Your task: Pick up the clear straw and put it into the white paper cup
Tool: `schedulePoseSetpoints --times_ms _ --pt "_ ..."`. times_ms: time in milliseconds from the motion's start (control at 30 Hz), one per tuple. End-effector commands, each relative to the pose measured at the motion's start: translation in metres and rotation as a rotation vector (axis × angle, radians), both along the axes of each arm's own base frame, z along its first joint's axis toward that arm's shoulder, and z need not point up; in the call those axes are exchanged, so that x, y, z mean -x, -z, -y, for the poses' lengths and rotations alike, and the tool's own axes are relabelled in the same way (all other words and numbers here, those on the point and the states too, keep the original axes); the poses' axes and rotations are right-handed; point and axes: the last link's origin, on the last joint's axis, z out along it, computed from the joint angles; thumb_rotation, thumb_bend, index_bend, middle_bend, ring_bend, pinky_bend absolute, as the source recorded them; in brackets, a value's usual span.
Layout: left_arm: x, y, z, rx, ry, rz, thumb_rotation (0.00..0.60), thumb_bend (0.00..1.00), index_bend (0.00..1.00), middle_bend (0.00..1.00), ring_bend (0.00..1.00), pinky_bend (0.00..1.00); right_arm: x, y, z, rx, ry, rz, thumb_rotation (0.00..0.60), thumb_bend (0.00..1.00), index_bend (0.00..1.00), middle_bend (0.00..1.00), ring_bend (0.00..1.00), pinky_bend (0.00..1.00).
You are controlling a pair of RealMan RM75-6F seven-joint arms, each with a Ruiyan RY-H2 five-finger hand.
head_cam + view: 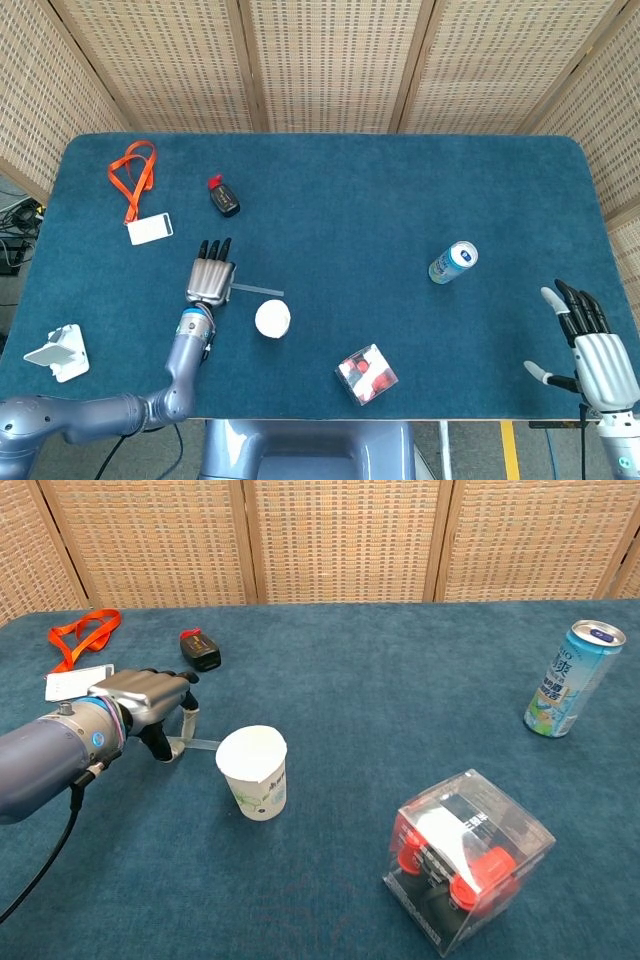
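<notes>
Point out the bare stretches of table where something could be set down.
Widest: the table between black device and can. Also the far right corner. Crowded: around the left hand, straw and white paper cup.

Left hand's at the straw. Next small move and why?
Probably lift it a little. The left hand pinches one end of the clear straw, which looks about level near the table. The white paper cup stands beside it, so the straw must rise above the rim first.
</notes>
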Motion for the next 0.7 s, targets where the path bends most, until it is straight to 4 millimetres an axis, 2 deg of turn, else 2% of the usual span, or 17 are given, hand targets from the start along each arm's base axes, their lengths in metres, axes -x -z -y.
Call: schedulePoseSetpoints --times_ms 33,267,367,567,700 --pt "0.001 -0.005 0.000 -0.012 0.006 0.006 0.600 0.46 0.57 0.00 0.00 0.00 -0.001 0.000 -0.001 0.001 -0.003 -0.001 0.600 0.09 0.05 0.00 0.00 0.00" --pt "0.006 -0.039 -0.001 -0.099 0.017 0.098 0.600 0.46 0.57 0.00 0.00 0.00 -0.002 -0.001 -0.002 0.005 -0.010 -0.002 0.600 0.09 0.05 0.00 0.00 0.00" --pt "0.009 -0.053 0.000 -0.124 0.008 0.189 0.600 0.46 0.56 0.00 0.00 0.00 -0.003 0.000 -0.003 0.005 -0.014 -0.002 0.600 0.09 0.05 0.00 0.00 0.00" --pt "0.004 -0.065 0.013 -0.098 -0.020 0.497 0.600 0.46 0.58 0.00 0.00 0.00 -0.005 0.000 -0.005 0.008 -0.019 -0.008 0.600 0.09 0.05 0.00 0.00 0.00" --pt "-0.009 -0.068 0.021 -0.054 -0.032 0.730 0.600 0.46 0.60 0.00 0.00 0.00 -0.005 0.000 -0.005 0.011 -0.020 -0.007 0.600 0.09 0.05 0.00 0.00 0.00"
